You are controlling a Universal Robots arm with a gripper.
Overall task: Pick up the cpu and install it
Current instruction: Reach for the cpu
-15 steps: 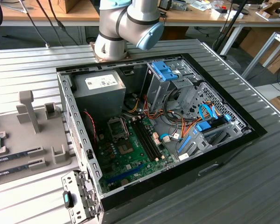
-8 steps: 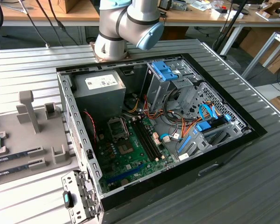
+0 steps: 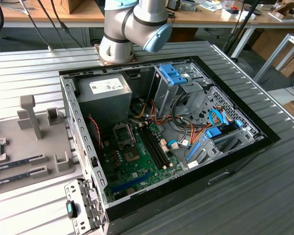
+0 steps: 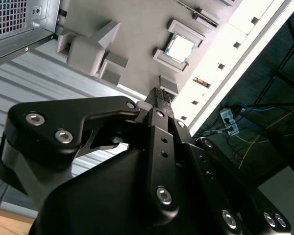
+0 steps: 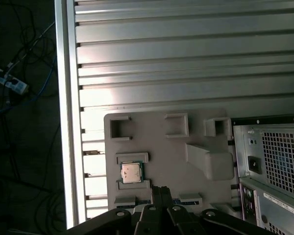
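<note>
Squarely in a framed pocket of the grey tray [image 5: 157,147] on the ribbed surface [image 5: 186,63] lay the cpu [image 5: 131,172], small, flat and square, silver-topped with a thin green rim. The gripper [image 5: 160,192] hung near it, closed and empty.

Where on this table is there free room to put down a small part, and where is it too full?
Free: the ribbed table on the exterior view's right of the computer case; the middle of the grey tray, between the cpu and the upright block. Crowded: inside the case, around the motherboard and cables.
</note>
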